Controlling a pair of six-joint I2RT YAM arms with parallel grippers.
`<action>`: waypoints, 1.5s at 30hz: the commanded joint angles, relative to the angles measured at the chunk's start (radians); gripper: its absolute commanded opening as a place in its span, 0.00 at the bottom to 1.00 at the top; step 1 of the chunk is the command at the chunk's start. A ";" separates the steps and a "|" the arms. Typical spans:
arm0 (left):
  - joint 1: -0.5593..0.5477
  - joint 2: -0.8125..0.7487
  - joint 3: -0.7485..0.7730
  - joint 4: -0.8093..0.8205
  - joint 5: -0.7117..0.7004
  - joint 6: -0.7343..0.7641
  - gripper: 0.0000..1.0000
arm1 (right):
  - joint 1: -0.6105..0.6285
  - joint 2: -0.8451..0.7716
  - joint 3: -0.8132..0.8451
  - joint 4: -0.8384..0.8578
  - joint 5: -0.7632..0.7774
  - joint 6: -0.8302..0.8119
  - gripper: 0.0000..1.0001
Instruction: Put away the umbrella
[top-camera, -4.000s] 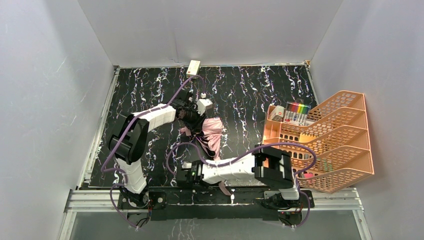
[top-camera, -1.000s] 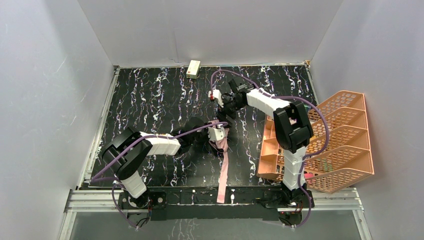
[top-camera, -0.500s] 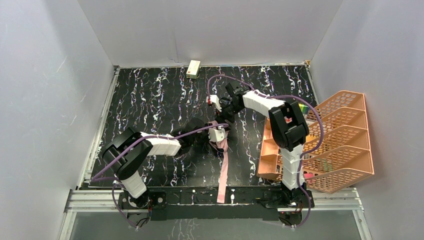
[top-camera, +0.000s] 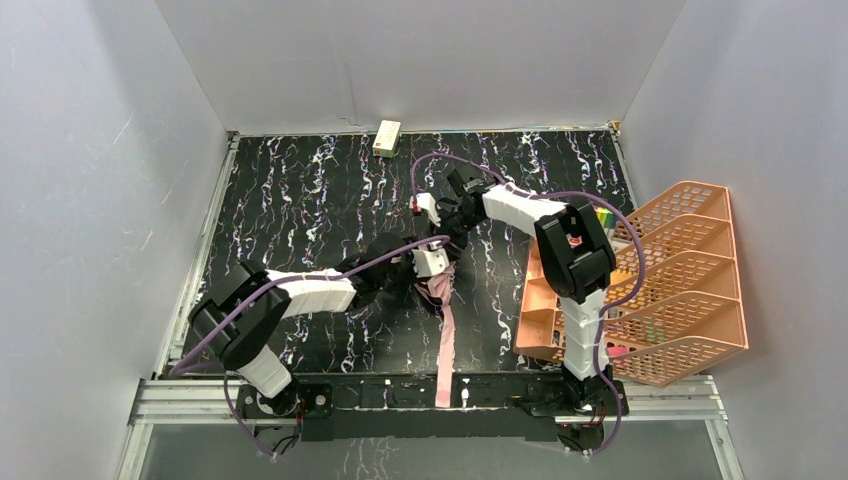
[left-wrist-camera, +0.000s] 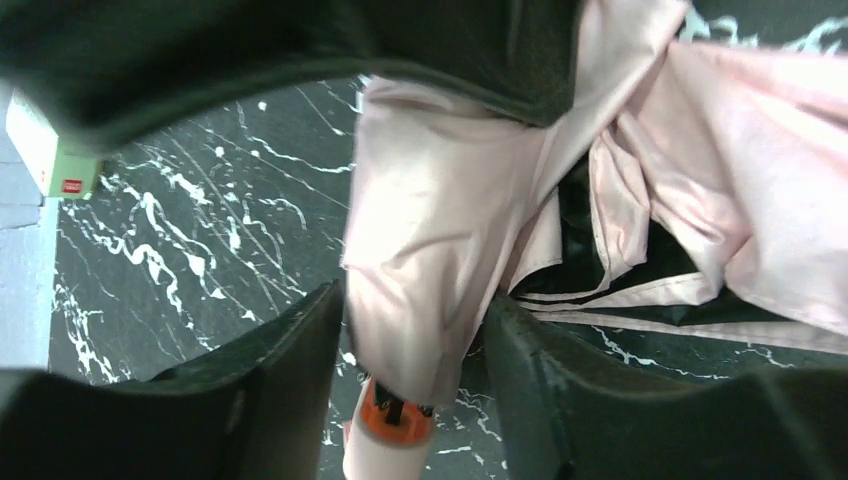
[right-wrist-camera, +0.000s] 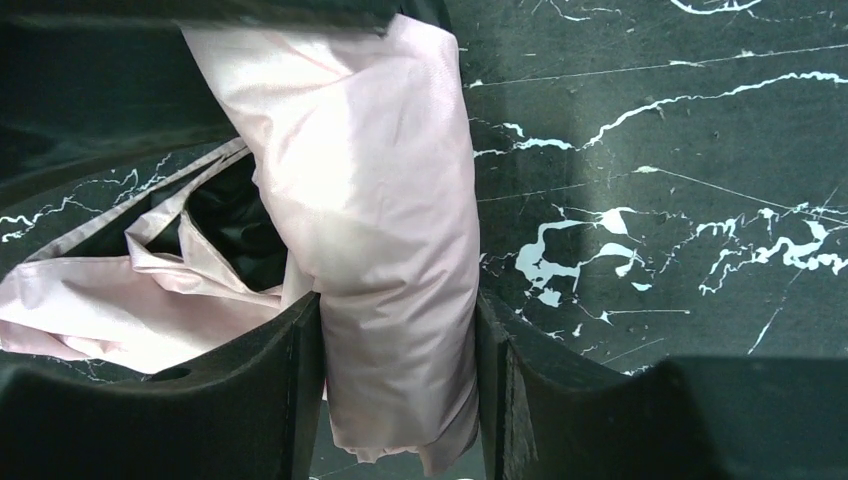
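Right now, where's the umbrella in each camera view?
Top external: umbrella just below centre, pink.
Left wrist: umbrella fills the centre and upper right.
Right wrist: umbrella runs down the centre, spilling left.
Shared landmark: the black white-veined tabletop under it in every view.

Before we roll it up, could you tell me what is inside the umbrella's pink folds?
Between the pink folds of the umbrella, black lining shows; anything deeper is covered by fabric.

Black white-veined marble desk, plain grey-white walls on three sides, aluminium rail along near edge, even light.
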 joint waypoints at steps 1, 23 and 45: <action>-0.001 -0.126 0.003 -0.013 0.008 -0.098 0.56 | -0.004 0.036 -0.070 0.087 0.174 -0.006 0.30; 0.306 -0.527 0.006 -0.245 0.191 -0.591 0.68 | 0.129 -0.194 -0.509 0.658 0.613 0.076 0.21; 0.387 0.009 0.436 -0.596 0.726 -0.288 0.75 | 0.313 -0.268 -0.882 1.039 0.722 -0.169 0.24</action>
